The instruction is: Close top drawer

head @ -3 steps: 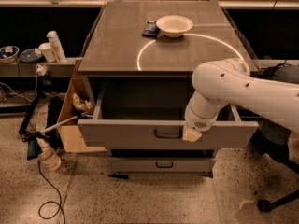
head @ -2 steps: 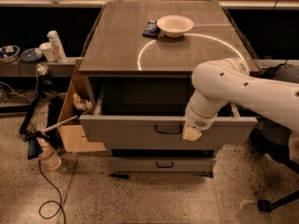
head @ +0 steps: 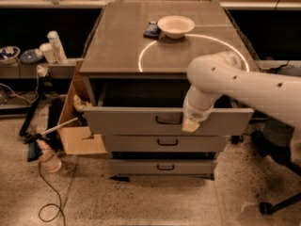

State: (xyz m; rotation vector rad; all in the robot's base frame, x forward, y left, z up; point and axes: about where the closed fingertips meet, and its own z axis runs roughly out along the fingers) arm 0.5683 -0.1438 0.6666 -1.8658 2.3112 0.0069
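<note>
The top drawer [head: 131, 121] is a wide grey metal drawer with a small dark handle [head: 168, 121] at its centre. It stands partly open, its front a little ahead of the cabinet top's edge. My gripper [head: 190, 125] is at the end of the white arm [head: 235, 79] and rests against the drawer front, just right of the handle. Two shorter grey drawers [head: 164, 142] sit shut below it.
On the cabinet top [head: 122, 46] stand a white bowl [head: 176, 26] and a small dark object [head: 152, 30]. A cardboard box [head: 77, 131] and a tool with a cable [head: 40, 147] lie at the left. A chair base [head: 277, 197] stands at the right.
The top drawer has slid inward toward the cabinet, with my gripper moving in with it against the front panel.
</note>
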